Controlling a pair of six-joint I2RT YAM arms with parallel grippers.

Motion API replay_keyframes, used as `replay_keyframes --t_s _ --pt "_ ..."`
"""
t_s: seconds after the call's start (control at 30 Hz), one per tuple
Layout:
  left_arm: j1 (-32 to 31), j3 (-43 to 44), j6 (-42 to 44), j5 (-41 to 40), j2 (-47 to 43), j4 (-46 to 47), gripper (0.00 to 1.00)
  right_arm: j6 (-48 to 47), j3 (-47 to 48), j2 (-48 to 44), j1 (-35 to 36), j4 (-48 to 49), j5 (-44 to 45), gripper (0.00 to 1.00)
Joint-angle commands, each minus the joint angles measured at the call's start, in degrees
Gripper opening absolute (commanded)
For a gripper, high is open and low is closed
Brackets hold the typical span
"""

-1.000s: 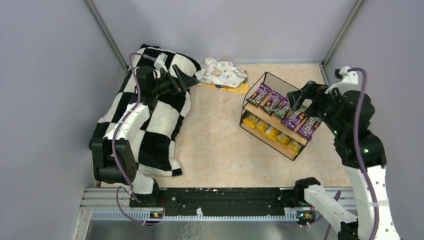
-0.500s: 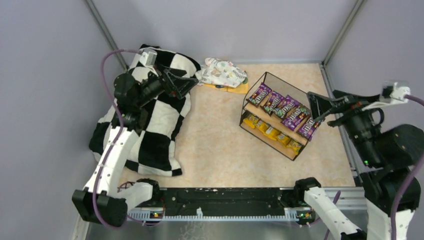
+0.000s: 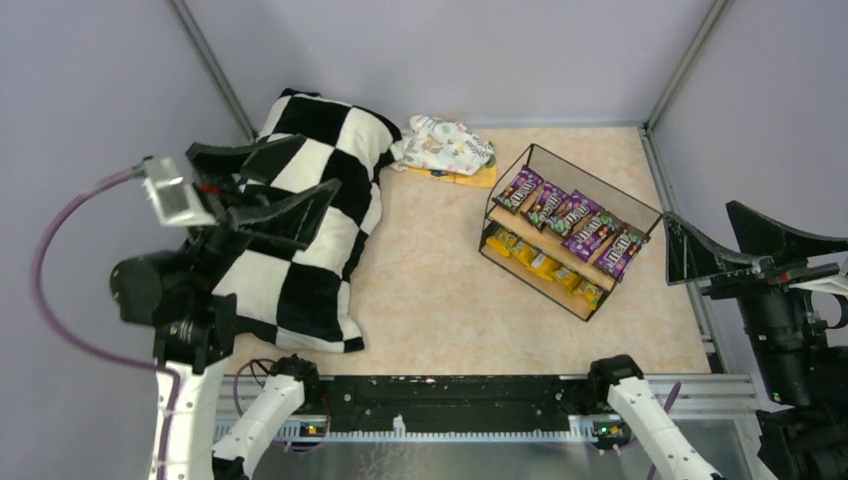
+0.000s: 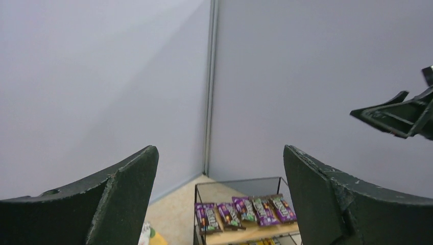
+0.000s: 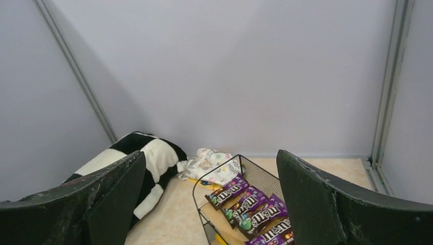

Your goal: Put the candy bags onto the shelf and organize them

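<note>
Top view: shelf [image 3: 528,280] sits on tabletop [image 3: 430,290] right of centre, long axis diagonal, far-left to near-right. Purple candy bags [image 3: 575,222] line the upper tier, yellow candy bags [image 3: 545,265] the lower, none seen loose. Right end effector [image 3: 698,212] is just right of it and nearer; left end effector [image 3: 320,162] is well apart, over checkered blanket [image 3: 320,290]. Left wrist: jaws spread wide, empty, shelf low ahead. Right wrist: jaws wide, empty, shelf low ahead.

"m&m's" logo legible on purple candy bags [image 5: 244,201], upper shelf [image 5: 263,176] tier; yellow bags [image 3: 545,265] print illegible.
</note>
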Motion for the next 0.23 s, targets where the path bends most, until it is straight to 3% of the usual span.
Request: replay_keyframes --t_s 0.0,0.2 --pt "-0.13 2.31 -0.68 -3.79 -3.33 1.05 0.98 -2.73 -0.61 -1.00 -0.19 0.25 3.32 0.99" --pt "-0.13 4.14 0.52 -6.11 -5.34 -3.07 0.98 -3.74 -0.57 -0.67 1.03 -0.99 4.55 0.99"
